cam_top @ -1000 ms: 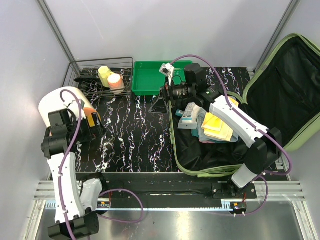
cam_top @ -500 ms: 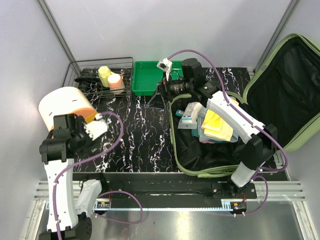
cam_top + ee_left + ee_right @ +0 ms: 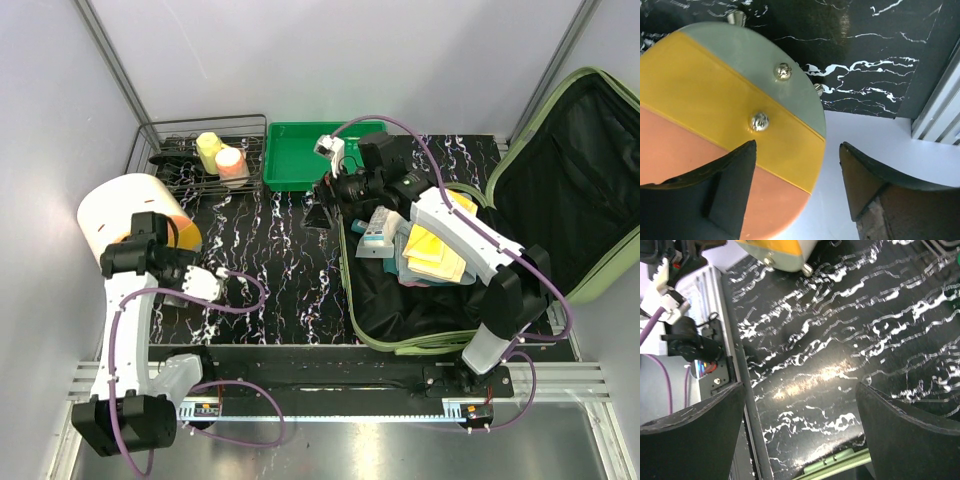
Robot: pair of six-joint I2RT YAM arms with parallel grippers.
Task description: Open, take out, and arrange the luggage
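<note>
Overhead, the luggage [image 3: 560,180] lies open on the right side of the table [image 3: 270,260], its lid tilted back and a pile of folded yellow items [image 3: 435,250] inside. I have the right gripper [image 3: 800,405] at its far left corner, jaws wide and empty above the marble. My left gripper [image 3: 797,155] hangs partly spread, gripping nothing, with the edge of a striped round case [image 3: 715,120] between its fingers.

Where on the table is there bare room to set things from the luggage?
Bare marble table lies between the round striped case, the wire rack and the luggage. The green tray looks empty too. Crowded: inside the luggage and the rack.
</note>
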